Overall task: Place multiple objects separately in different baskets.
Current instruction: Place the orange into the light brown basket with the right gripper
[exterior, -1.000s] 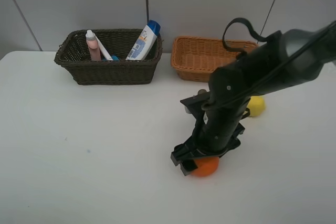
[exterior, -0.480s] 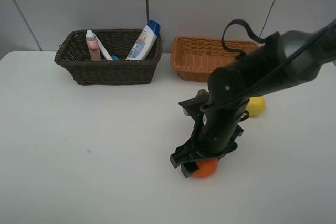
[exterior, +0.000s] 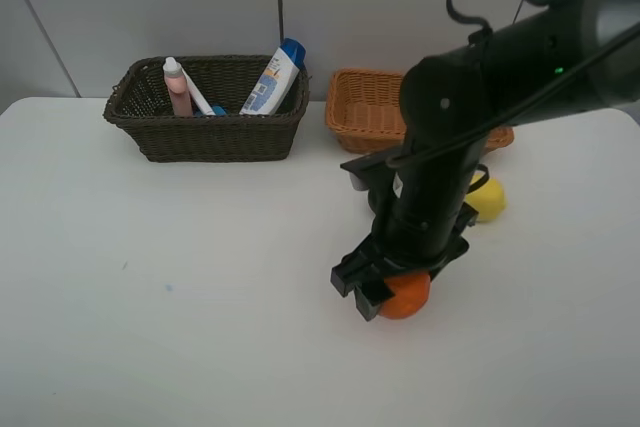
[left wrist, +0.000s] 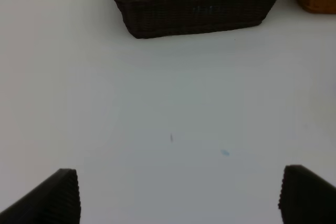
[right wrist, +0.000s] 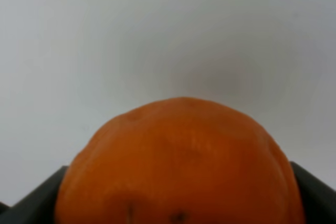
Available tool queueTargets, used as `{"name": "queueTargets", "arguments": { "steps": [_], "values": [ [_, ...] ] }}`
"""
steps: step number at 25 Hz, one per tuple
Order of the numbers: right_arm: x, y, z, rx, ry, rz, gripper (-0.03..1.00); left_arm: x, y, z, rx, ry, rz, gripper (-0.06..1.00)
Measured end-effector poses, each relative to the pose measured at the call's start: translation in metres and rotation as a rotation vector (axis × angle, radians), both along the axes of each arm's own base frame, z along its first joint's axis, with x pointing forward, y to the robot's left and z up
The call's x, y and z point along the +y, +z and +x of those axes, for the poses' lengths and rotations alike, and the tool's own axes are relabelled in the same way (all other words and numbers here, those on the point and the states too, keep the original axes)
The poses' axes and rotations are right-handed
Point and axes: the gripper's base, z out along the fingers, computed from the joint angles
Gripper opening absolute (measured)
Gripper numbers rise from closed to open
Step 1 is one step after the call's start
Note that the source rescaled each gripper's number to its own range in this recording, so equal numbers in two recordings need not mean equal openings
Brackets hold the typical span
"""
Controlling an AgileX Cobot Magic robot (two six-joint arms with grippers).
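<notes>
- We judged the step in hand to be fetching the orange (exterior: 408, 299). The right pincer (exterior: 385, 289) was clenched on it from both sides, at the front of the bench (exterior: 150, 297). We could not tell whether it had lifted clear.
- The left pincer (left wrist: 178, 198) stood released and empty.
- We judged that the next move called for carrying the orange over the lemon (exterior: 488, 200) and the rim of the light wicker basket (exterior: 365, 112), then letting go.
</notes>
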Motion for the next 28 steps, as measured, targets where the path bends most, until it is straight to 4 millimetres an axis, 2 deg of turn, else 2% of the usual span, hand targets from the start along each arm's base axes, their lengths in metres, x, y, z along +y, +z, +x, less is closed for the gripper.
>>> {"name": "queueTargets", "arguments": {
  "steps": [2, 5, 7, 9, 11, 13, 17, 20, 22, 23, 25, 28],
  "values": [
    [-0.004, 0.031, 0.018, -0.064, 0.007, -0.024, 0.64, 0.000, 0.000, 0.000, 0.000, 0.000, 0.000, 0.99],
    [-0.018, 0.068, 0.061, -0.183, -0.027, -0.034, 0.64, 0.000, 0.000, 0.000, 0.000, 0.000, 0.000, 0.99],
    [-0.030, 0.087, 0.093, -0.246, -0.076, 0.006, 0.64, 0.000, 0.000, 0.000, 0.000, 0.000, 0.000, 0.99],
    [-0.045, 0.093, 0.125, -0.268, -0.138, 0.051, 0.64, 0.000, 0.000, 0.000, 0.000, 0.000, 0.000, 0.99],
    [-0.056, 0.094, 0.156, -0.287, -0.179, 0.112, 0.64, 0.000, 0.000, 0.000, 0.000, 0.000, 0.000, 0.99],
    [-0.067, 0.083, 0.185, -0.288, -0.221, 0.150, 0.64, 0.000, 0.000, 0.000, 0.000, 0.000, 0.000, 0.99],
    [-0.084, 0.062, 0.223, -0.299, -0.273, 0.152, 0.64, 0.000, 0.000, 0.000, 0.000, 0.000, 0.000, 0.99],
    [-0.089, 0.044, 0.235, -0.288, -0.286, 0.134, 0.65, 0.000, 0.000, 0.000, 0.000, 0.000, 0.000, 0.99],
    [-0.089, 0.031, 0.237, -0.271, -0.286, 0.110, 0.85, 0.000, 0.000, 0.000, 0.000, 0.000, 0.000, 0.99],
    [-0.089, 0.025, 0.239, -0.263, -0.291, 0.105, 0.91, 0.000, 0.000, 0.000, 0.000, 0.000, 0.000, 0.99],
    [-0.089, 0.019, 0.239, -0.249, -0.296, 0.098, 0.96, 0.000, 0.000, 0.000, 0.000, 0.000, 0.000, 0.99],
    [-0.089, 0.017, 0.240, -0.244, -0.302, 0.098, 0.97, 0.000, 0.000, 0.000, 0.000, 0.000, 0.000, 0.99]
  ]
}}
